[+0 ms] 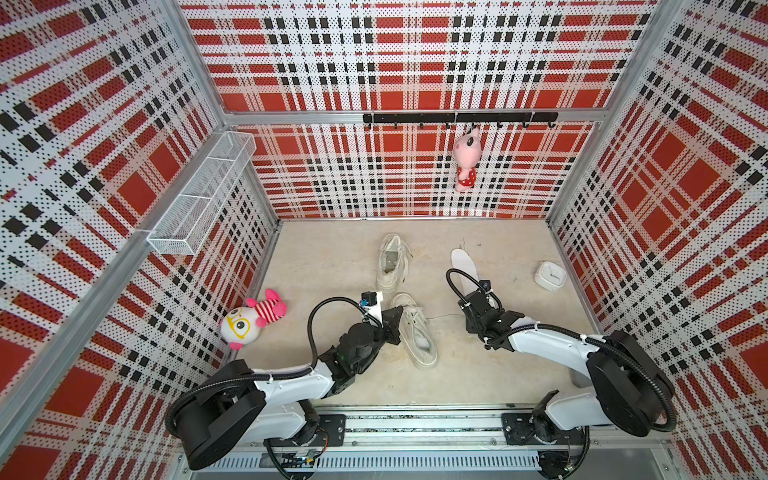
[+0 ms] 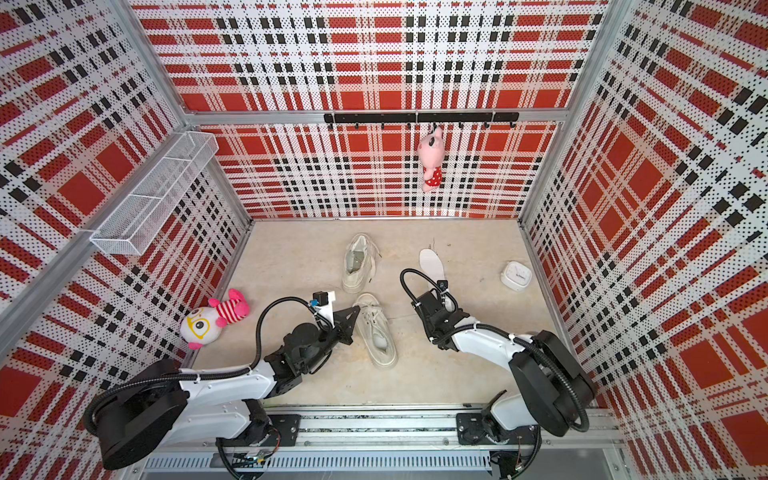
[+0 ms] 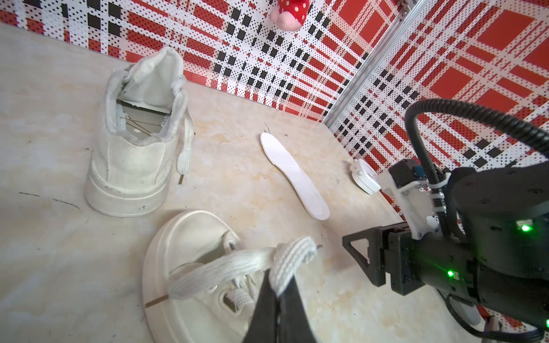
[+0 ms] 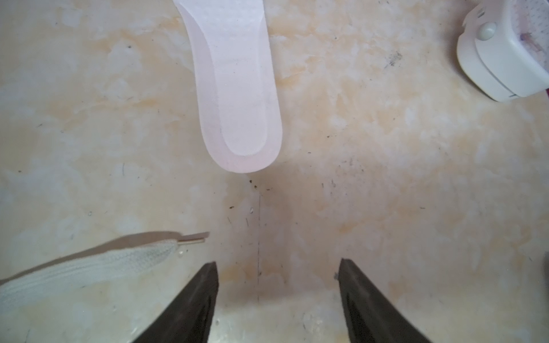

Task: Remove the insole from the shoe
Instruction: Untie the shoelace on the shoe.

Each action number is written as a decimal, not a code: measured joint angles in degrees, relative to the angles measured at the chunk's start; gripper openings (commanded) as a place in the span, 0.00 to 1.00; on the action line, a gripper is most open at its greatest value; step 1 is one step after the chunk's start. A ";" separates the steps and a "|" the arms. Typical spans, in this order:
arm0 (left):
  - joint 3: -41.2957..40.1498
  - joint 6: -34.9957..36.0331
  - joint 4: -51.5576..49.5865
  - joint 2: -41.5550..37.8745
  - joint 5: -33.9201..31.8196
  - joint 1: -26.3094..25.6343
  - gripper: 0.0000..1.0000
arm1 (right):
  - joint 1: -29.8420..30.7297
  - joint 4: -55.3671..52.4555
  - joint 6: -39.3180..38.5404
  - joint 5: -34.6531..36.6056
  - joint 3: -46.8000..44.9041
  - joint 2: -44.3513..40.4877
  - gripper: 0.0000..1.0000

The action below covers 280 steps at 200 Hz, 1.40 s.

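Note:
Two white shoes stand on the beige floor, the far shoe [image 1: 390, 264] with a bare grey inside [image 3: 142, 121], the near shoe [image 1: 415, 332] laced. A white insole [image 1: 462, 264] [image 4: 237, 89] lies flat on the floor to the right of the shoes, outside both. My left gripper [image 3: 279, 286] is shut on the near shoe's lace [image 3: 292, 257], just above its toe. My right gripper [image 4: 276, 264] is open and empty, just short of the insole's near end, touching nothing. A loose lace end [image 4: 89, 267] lies beside it.
A white alarm clock [image 1: 550, 275] sits near the right wall. A plush toy [image 1: 253, 318] lies by the left wall. A pink plush [image 1: 466, 160] hangs from the hook rail on the back wall, and a wire basket [image 1: 199, 195] hangs on the left wall.

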 measured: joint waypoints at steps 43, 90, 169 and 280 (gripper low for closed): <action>0.00 0.04 0.20 0.02 1.25 0.11 0.00 | 1.01 16.98 -9.44 -19.52 -8.22 -10.51 0.94; 0.02 0.11 0.20 0.04 1.25 0.13 0.00 | 6.23 31.95 -14.71 -30.62 -5.77 -3.37 0.95; 0.02 0.07 0.20 0.07 1.88 0.76 0.00 | 7.43 44.37 -17.07 -24.55 4.83 11.41 0.90; -2.62 -1.42 -0.22 -3.76 2.82 3.39 0.03 | -0.90 49.64 -19.69 6.51 3.93 2.23 0.95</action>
